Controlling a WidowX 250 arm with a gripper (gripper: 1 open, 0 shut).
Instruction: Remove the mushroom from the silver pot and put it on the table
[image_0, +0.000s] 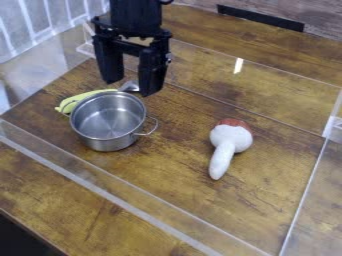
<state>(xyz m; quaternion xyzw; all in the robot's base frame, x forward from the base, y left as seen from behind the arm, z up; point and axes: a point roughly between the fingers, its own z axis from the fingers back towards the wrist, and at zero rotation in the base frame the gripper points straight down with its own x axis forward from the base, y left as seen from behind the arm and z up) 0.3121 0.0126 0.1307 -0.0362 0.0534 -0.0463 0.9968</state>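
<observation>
The mushroom (227, 147), white-stemmed with a small reddish-brown cap, lies on the brown plank table (160, 180), to the right of the silver pot (108, 120). The pot stands upright and holds nothing. Above and behind the pot hangs my black gripper (134, 82), open, with nothing between its fingers.
A yellow-green curved banana-like toy (83, 99) lies against the pot's far left side. A clear acrylic rim (134, 212) borders the work area, with another panel edge (235, 78) at the back. White slats stand at the far left.
</observation>
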